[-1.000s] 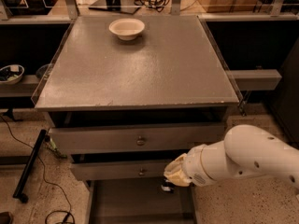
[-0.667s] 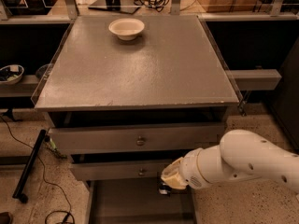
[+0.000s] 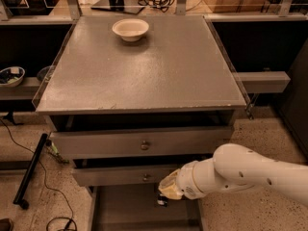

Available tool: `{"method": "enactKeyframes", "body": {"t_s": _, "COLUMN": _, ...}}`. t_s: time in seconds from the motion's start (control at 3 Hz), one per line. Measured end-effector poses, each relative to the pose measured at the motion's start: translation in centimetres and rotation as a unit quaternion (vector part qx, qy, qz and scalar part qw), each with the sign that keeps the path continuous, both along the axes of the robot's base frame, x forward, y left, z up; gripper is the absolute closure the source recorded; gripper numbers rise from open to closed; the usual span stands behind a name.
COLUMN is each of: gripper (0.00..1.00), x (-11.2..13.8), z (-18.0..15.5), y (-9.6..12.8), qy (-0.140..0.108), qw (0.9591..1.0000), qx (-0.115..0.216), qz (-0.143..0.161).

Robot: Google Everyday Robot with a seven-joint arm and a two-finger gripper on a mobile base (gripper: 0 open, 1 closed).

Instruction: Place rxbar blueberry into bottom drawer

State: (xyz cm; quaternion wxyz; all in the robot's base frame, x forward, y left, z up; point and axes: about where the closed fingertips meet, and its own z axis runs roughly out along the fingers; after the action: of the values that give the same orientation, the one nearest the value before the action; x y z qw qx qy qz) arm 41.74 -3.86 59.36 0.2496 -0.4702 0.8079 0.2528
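A grey metal cabinet stands on a speckled stone floor [image 3: 269,129], and on its flat grey tabletop [image 3: 144,76] sits only a cream round bowl [image 3: 130,29], near the far edge. Compared with the frame one second ago, the white robot arm [image 3: 250,172] has come a little more to the left and lower. The bowl and the three drawers have not moved. The gripper [image 3: 164,199] with its yellowish end is now in front of the middle grey drawer [image 3: 115,175], just right of its small round knob, and above the open wide grey bottom drawer [image 3: 125,210]. The jaws point downward and are set narrow on a small dark navy-black snack bar, the rxbar blueberry [image 3: 162,203]. Only a small dark piece of it with a pale mark is visible below the gripper. The bar hangs over the right part of the drawer floor; I cannot tell if it touches the floor.
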Motion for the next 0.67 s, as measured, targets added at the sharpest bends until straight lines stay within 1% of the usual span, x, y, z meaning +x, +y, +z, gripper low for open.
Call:
{"method": "enactKeyframes", "body": {"t_s": 0.33, "gripper": 1.00, "x": -0.1, "z": -1.6, "y": 0.3, "qy": 0.010, "qw": 0.9999, "qx": 0.005, "qz": -0.004}}
{"method": "enactKeyframes", "body": {"t_s": 0.67, "gripper": 1.00, "x": -0.1, "z": -3.9, "y": 0.6, "qy": 0.025, "qw": 0.9996, "qx": 0.014, "qz": -0.008}}
